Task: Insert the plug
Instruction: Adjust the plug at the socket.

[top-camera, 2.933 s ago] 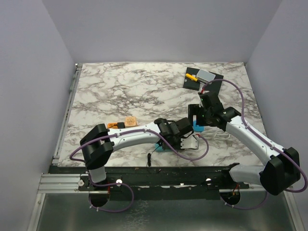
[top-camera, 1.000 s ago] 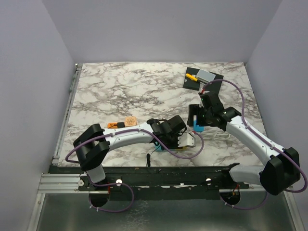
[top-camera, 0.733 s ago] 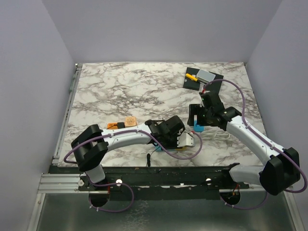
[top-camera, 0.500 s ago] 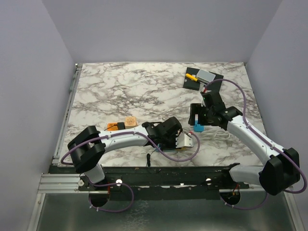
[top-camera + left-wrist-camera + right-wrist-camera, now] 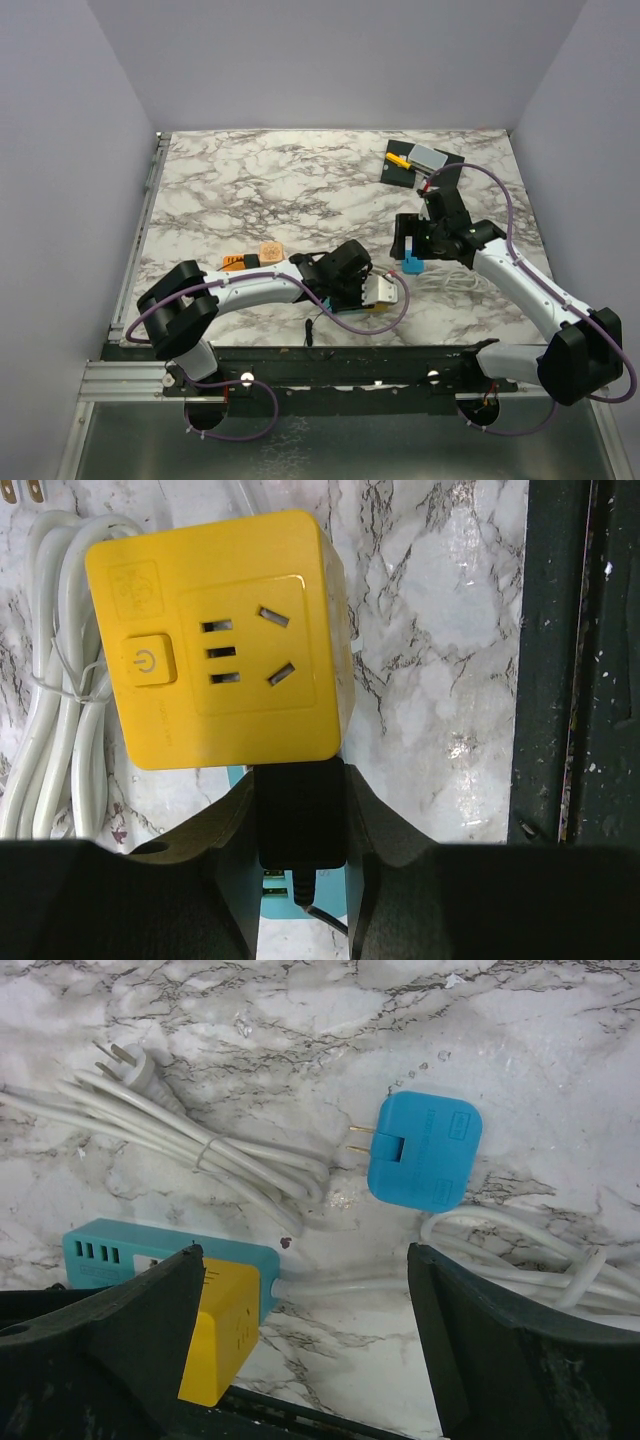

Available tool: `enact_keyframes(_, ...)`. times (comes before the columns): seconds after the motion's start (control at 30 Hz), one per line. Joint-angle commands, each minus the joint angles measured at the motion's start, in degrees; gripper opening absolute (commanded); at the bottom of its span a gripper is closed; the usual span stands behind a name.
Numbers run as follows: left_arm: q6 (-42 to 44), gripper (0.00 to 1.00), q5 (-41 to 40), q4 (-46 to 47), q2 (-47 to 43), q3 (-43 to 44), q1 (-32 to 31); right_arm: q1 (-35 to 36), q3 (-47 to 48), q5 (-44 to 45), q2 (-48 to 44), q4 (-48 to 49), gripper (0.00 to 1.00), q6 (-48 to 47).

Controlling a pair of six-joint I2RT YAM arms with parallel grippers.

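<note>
Marble table (image 5: 250,190), near edge: the left gripper (image 5: 300,810) pinches the black plug (image 5: 300,830) just beside the yellow socket cube (image 5: 225,640), its long axis pointing at the cube, whose holes face up, while the right gripper (image 5: 305,1260) hangs spread over the blue adapter (image 5: 420,1150).

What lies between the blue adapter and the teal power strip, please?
The looped end of a tied white cable bundle lies between the blue adapter and teal power strip, shown in the right wrist view.
</note>
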Motion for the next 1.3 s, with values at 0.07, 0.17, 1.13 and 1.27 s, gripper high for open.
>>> enact_keyframes(0.07,3.62,0.0,-6.4,-17.19,7.37,-9.23,2.33,-0.31,0.14,-3.01,-0.25,0.02,0.91,-0.7)
enact_keyframes(0.17,3.05,0.01,-5.98,-18.6,6.83,-7.33,2.35,-0.28,0.16,-3.71,-0.17,0.14,0.91,-0.52)
enact_keyframes(1.13,-7.75,0.5,-3.77,-22.58,3.17,7.68,2.44,-0.35,-0.86,-3.77,-2.69,0.02,0.92,0.37)
enact_keyframes(1.27,-9.78,0.51,-5.04,-22.2,3.23,9.73,2.47,-0.33,-0.88,-3.79,-2.96,-0.16,0.92,0.37)
